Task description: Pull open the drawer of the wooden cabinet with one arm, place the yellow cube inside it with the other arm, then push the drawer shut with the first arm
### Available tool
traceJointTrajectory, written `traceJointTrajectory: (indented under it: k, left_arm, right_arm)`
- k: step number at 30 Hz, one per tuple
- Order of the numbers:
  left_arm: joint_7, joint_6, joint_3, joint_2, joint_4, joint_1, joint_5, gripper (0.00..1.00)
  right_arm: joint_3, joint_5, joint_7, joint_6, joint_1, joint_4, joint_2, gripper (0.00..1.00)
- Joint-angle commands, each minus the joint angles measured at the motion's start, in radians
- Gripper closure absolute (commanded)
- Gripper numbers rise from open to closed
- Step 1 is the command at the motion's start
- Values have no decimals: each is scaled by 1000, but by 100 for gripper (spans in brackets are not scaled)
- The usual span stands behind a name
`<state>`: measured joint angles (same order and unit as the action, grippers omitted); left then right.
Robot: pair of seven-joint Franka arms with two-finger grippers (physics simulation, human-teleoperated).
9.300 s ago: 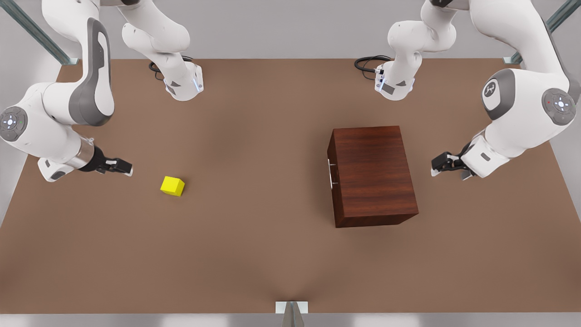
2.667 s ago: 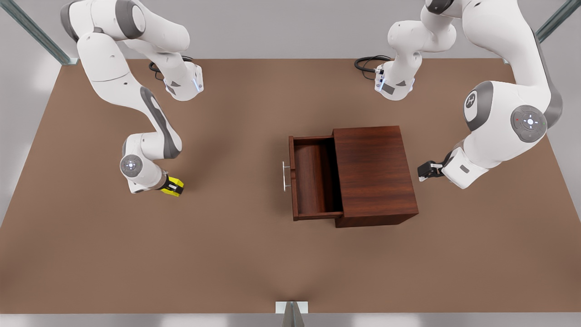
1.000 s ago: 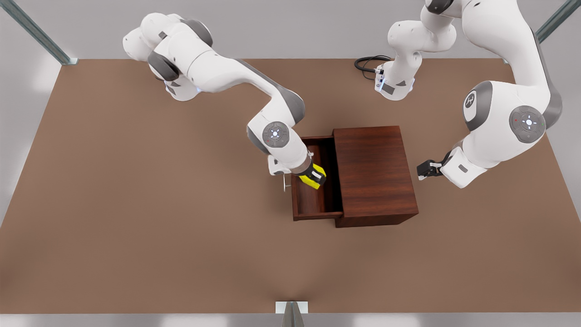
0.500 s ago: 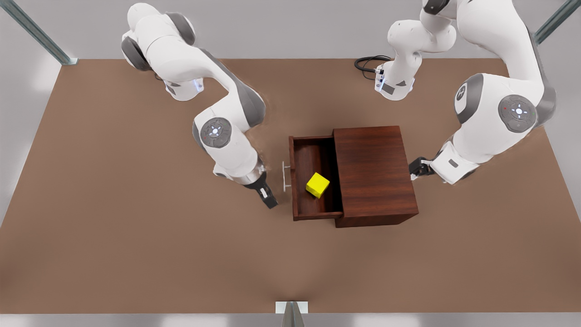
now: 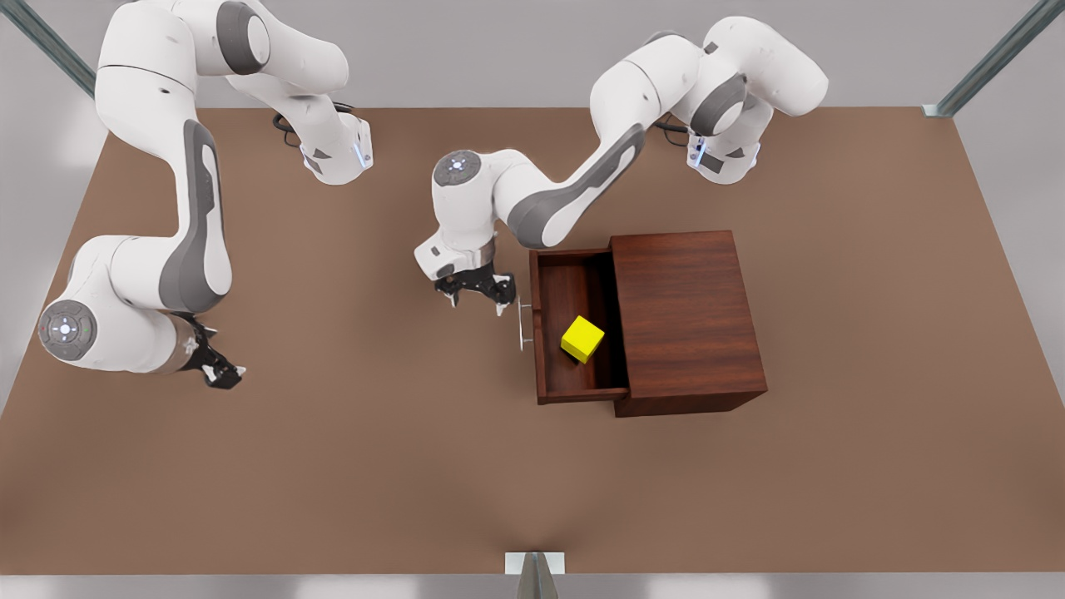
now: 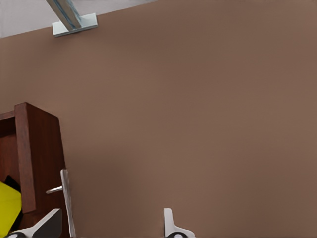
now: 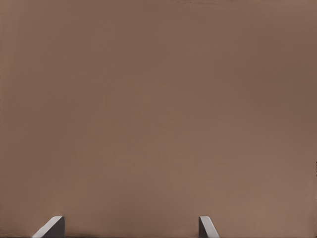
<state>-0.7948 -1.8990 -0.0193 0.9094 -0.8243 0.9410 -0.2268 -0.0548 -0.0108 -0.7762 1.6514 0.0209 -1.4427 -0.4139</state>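
Note:
The wooden cabinet (image 5: 686, 316) stands right of the table's middle, its drawer (image 5: 574, 287) pulled out toward the front view's left. The yellow cube (image 5: 582, 339) lies inside the drawer, free of any gripper. The silver handle (image 5: 522, 324) juts from the drawer's front panel. My left gripper (image 5: 477, 293) hangs open just beside the handle's far end, not touching it. In the left wrist view the handle (image 6: 65, 198) runs close to one fingertip (image 6: 49, 223), with the cube's corner (image 6: 7, 208) and the drawer front (image 6: 39, 158) alongside. My right gripper (image 5: 218, 372) waits open and holding nothing at the front view's far left.
The brown table (image 5: 374, 466) stretches wide around the cabinet. Both arm bases (image 5: 337, 154) sit at the back edge, with a black cable (image 5: 674, 112) by one of them. A metal bracket (image 5: 534, 563) marks the near edge, and a metal frame foot (image 6: 74, 26) appears in the left wrist view.
The cube was let go into the drawer. My right gripper has pulled back to the front view's far left. My left gripper has swung from the front view's right of the cabinet to the drawer handle.

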Motion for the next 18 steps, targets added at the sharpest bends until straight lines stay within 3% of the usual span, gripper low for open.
traceJointTrajectory:
  k: [1,5,18]
  left_arm:
    - [-836,-163,-7,20,1,4,-20,0]
    - [-808,-203,-47,63,-6,2,-23,0]
    - [-527,-45,-54,88,-69,5,-58,0]
  right_arm:
    - [0,-1,773,-8,1,2,1,0]
    - [0,-3,772,-8,1,2,0,0]
    - [0,-1,765,-8,2,2,-5,0]
